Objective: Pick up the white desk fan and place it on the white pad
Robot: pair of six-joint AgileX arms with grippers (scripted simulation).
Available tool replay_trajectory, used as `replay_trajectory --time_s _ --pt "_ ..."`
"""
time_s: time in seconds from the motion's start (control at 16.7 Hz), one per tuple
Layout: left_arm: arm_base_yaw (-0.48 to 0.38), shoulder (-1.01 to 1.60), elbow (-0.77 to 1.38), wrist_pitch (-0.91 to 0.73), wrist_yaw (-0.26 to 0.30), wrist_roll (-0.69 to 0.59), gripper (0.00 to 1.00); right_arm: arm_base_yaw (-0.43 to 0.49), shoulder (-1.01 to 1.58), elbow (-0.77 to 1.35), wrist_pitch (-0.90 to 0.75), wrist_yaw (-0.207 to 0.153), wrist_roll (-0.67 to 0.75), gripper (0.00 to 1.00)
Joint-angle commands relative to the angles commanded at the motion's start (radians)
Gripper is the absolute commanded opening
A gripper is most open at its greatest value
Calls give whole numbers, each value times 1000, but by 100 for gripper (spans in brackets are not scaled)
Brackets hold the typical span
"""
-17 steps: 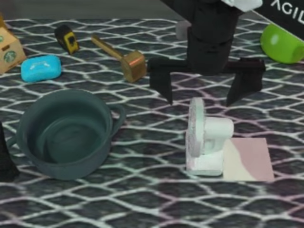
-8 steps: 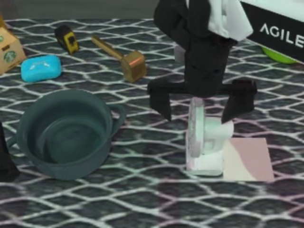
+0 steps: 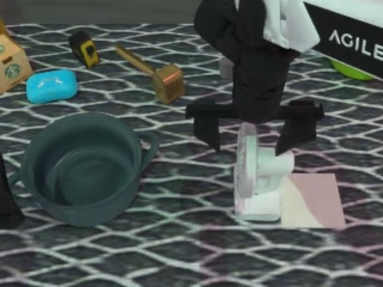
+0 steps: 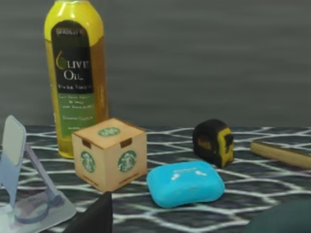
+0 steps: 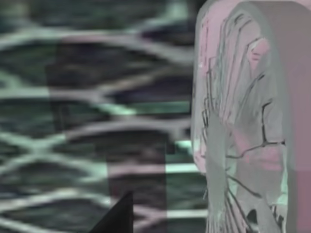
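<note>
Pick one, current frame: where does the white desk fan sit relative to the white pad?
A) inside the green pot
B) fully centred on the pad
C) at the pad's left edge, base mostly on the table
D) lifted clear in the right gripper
C: the white desk fan stands at the left edge of the white pad; the open right gripper straddles its top without gripping.

black right end effector [image 3: 251, 128], white lettering above.

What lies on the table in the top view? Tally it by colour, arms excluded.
White: 2, fan, pad
Green: 2, pot, bowl
Blue: 1, soap
Brown or gold: 2, box, hammer
Black and yellow: 1, tape measure
Grey: 1, half-hidden object at the back
Total: 9
</note>
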Motion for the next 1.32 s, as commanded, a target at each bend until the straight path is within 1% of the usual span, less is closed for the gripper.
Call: replay_trajectory --time_s 0.54,0.6,1.14,1.32 --pt "0 0 0 0 0 0 100 0 0 0 0 0 0 2" --pt "0 0 0 0 0 0 100 0 0 0 0 0 0 0" --pt "0 0 0 0 0 0 100 -3 -8 1 -3 1 -1 0" --pt "0 0 0 0 0 0 100 0 3 73 -69 2 1 0"
